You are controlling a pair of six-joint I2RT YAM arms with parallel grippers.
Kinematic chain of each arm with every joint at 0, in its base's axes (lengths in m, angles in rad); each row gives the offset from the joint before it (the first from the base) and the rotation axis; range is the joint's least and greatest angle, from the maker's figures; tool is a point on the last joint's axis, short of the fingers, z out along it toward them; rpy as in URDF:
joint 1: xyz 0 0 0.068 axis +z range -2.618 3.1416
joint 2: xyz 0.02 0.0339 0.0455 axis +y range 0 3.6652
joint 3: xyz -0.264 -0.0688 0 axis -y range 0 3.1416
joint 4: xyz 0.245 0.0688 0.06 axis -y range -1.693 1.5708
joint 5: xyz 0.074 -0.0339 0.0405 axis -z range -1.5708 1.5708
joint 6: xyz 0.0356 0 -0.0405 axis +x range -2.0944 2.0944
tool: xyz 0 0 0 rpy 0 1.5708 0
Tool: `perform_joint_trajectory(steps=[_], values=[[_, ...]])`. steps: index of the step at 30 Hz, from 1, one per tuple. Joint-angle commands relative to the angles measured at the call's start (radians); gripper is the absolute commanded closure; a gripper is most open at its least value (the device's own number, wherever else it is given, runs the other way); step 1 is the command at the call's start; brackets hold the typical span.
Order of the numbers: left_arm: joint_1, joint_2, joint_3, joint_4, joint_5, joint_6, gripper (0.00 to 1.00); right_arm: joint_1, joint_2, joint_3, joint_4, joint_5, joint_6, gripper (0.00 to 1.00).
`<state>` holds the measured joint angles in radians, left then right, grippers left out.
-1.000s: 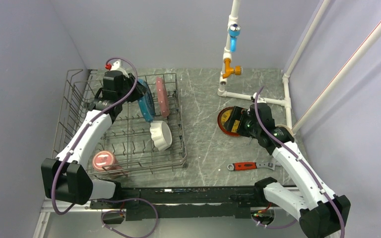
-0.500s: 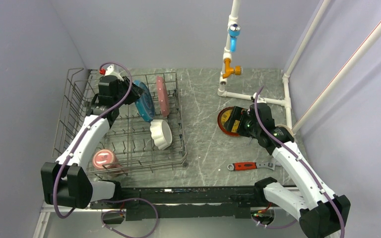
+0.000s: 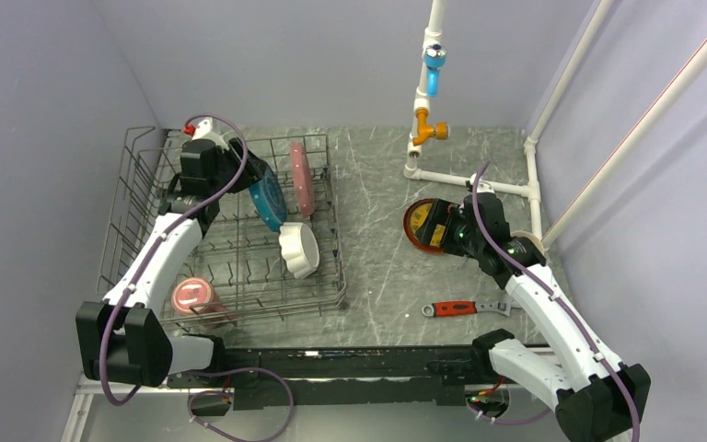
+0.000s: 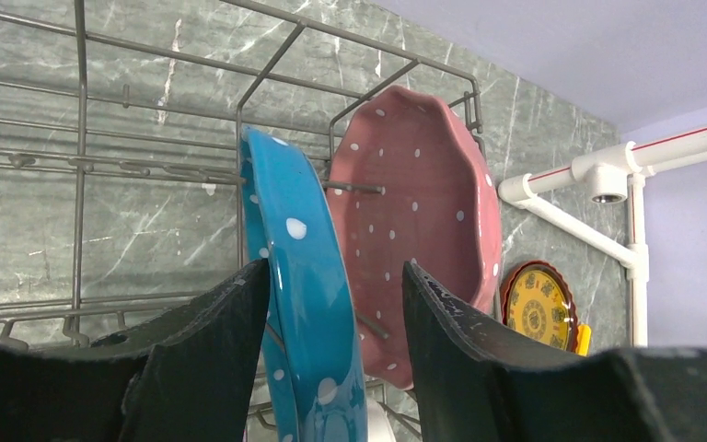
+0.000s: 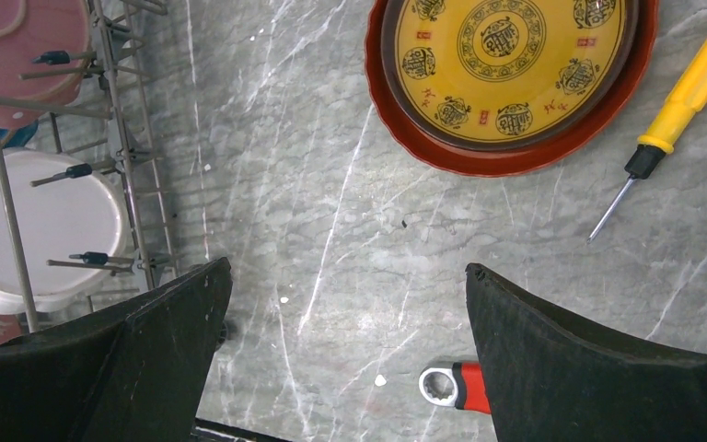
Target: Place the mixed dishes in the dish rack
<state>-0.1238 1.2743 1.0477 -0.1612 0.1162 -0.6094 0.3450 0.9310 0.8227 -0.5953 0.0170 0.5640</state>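
Grey wire dish rack (image 3: 276, 308) sits on the left of a marbled worktop (image 3: 377, 267) and is already partly loaded. A blue plate (image 3: 268, 198) and a pink scalloped plate (image 3: 301, 180) stand on edge between its far tines. A white scalloped bowl (image 3: 299, 249) lies near its right side, and a pink mug (image 3: 193, 299) sits at its near left corner.

The red-brown plate (image 3: 416, 224) with the yellow centre lies flat on the worktop outside the rack, so at least that dish remains. A cream rim behind the right arm may be the cream cup (image 3: 532, 241); I cannot tell.

The left wrist view shows what the overhead hides. The left gripper (image 4: 333, 267) straddles the blue plate's rim with its jaws apart, a clear gap on one side.

The right wrist view shows the right gripper (image 5: 345, 272) spread wide and empty above bare worktop near the red-brown plate. A yellow screwdriver (image 5: 690, 92) lies just beside that plate. A red-handled wrench (image 3: 456, 308) lies nearer the arms.
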Motion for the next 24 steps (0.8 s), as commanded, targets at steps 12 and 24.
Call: perform_joint_trajectory(steps=[12,24], values=[[-0.133,0.115,0.162,0.055,0.129,0.104,0.4,0.003,-0.011,-0.008,0.032,-0.006,-0.008,0.0],[-0.134,0.106,0.176,-0.07,-0.065,0.139,0.32,0.003,-0.002,-0.015,0.044,-0.011,-0.005,0.0]])
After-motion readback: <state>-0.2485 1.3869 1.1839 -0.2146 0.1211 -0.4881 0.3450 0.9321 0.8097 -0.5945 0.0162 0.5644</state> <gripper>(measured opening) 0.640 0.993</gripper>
